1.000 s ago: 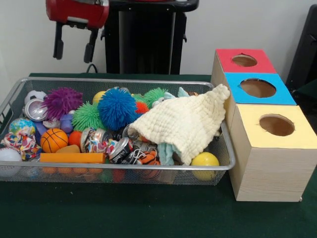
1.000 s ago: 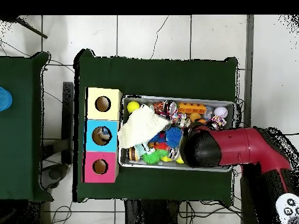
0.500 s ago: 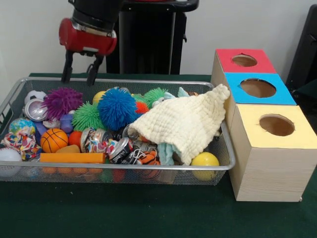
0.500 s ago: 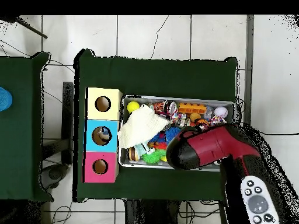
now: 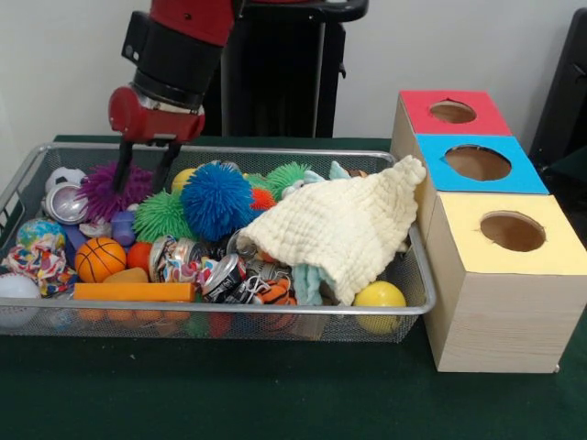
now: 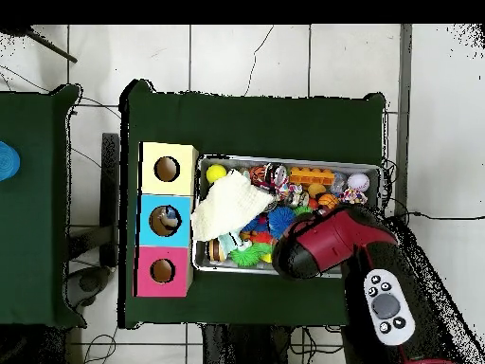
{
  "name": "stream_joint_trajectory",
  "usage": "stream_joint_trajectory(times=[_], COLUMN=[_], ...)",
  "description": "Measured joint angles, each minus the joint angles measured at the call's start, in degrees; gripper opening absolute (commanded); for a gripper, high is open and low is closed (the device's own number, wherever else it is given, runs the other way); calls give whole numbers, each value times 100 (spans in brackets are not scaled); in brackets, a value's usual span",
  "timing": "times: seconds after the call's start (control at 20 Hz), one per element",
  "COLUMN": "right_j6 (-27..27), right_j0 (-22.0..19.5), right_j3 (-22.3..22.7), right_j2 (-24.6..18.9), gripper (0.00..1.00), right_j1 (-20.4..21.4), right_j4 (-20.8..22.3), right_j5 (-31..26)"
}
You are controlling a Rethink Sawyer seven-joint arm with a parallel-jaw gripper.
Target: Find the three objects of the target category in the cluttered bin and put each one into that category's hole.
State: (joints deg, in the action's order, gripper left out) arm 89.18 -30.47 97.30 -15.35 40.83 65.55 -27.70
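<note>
Toys in bin (image 5: pixel 18 183), cloth (image 5: pixel 344 225) perhaps over some, holed boxes (image 5: pixel 495 266) beside bin

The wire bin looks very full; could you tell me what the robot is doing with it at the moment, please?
The arm's pincer is open and lowered over the purple spiky ball at one end of the wire bin; it holds nothing. The bin is crowded with spiky balls, cans and toys, partly under a cream cloth. The box with red, blue and yellow holes stands beside it.

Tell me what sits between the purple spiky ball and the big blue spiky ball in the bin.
Front view: a green spiky ball sits between the purple spiky ball and the blue spiky ball.
</note>
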Motion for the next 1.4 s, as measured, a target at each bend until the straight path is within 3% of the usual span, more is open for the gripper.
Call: stream_joint_trajectory(times=[0.55, 0.75, 0.9, 1.1, 1.4], right_j6=[0, 0, 0, 0, -1], right_j0=[-1133, -1630, -2062, -2161, -2034], right_j3=[-441, -786, -985, -1075, -1223], right_j2=[-127, -284, -629, -876, -786], gripper=[100, 100, 100, 100, 100], right_j1=[-475, -868, -1252, -1427, -1499], right_j4=[-145, -232, -701, -1255, -1752], right_j5=[119, 117, 116, 119, 105])
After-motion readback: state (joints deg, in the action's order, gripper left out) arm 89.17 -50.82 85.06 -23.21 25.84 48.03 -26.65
